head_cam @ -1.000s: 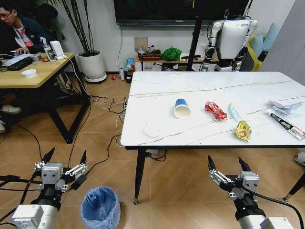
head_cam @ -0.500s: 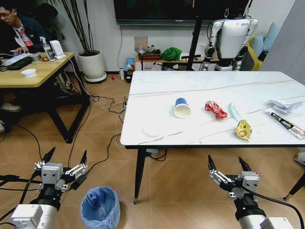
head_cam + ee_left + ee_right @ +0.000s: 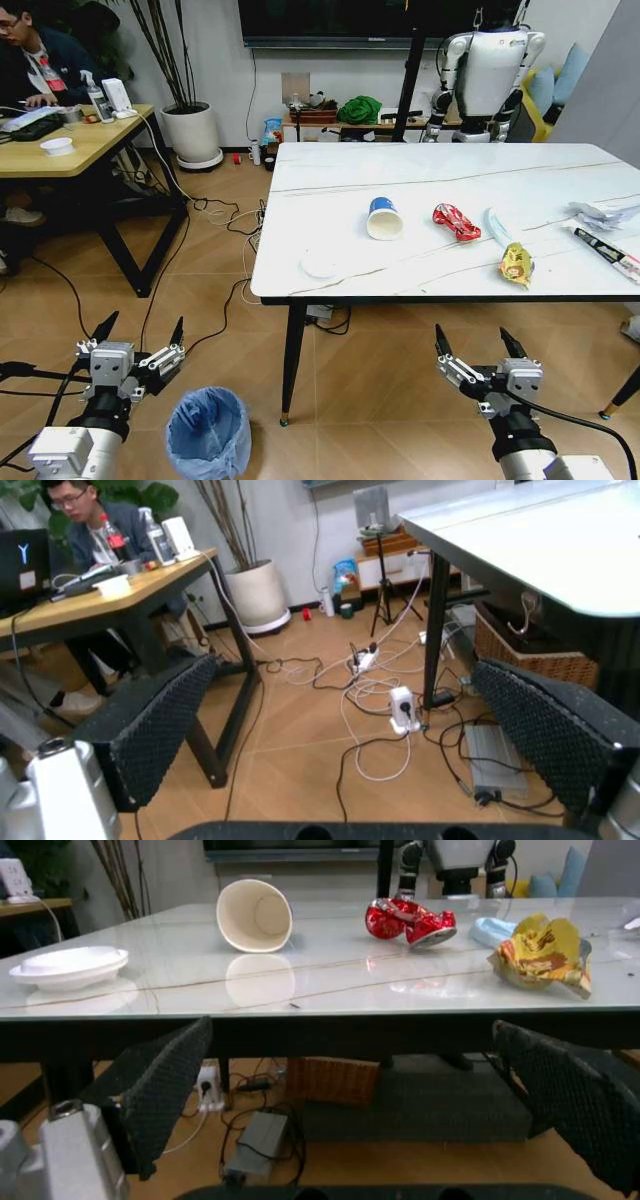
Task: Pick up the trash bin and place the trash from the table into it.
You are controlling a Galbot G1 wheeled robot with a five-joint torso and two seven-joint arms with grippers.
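View: whole scene shifts slightly since a moment ago, so probably the camera moves
Bin (image 3: 208, 432): on floor, ungrasped
Left tool (image 3: 137, 337): wide
Right tool (image 3: 480, 345): wide
Counter (image 3: 330, 195): trash untouched

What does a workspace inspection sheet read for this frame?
Surface: white marble-look table, dry.
Job's things: blue-bagged trash bin on the floor; tipped blue-rimmed paper cup, white disc, crushed red can, yellow wrapper, pale blue mask, crumpled white paper, black-white wrapper on the table.
Clutter: nothing seen.
Grippers: left gripper open beside the bin; right gripper open below the table edge.
Cables: floor cables and power strip.
Surroundings: wooden desk, potted plant.
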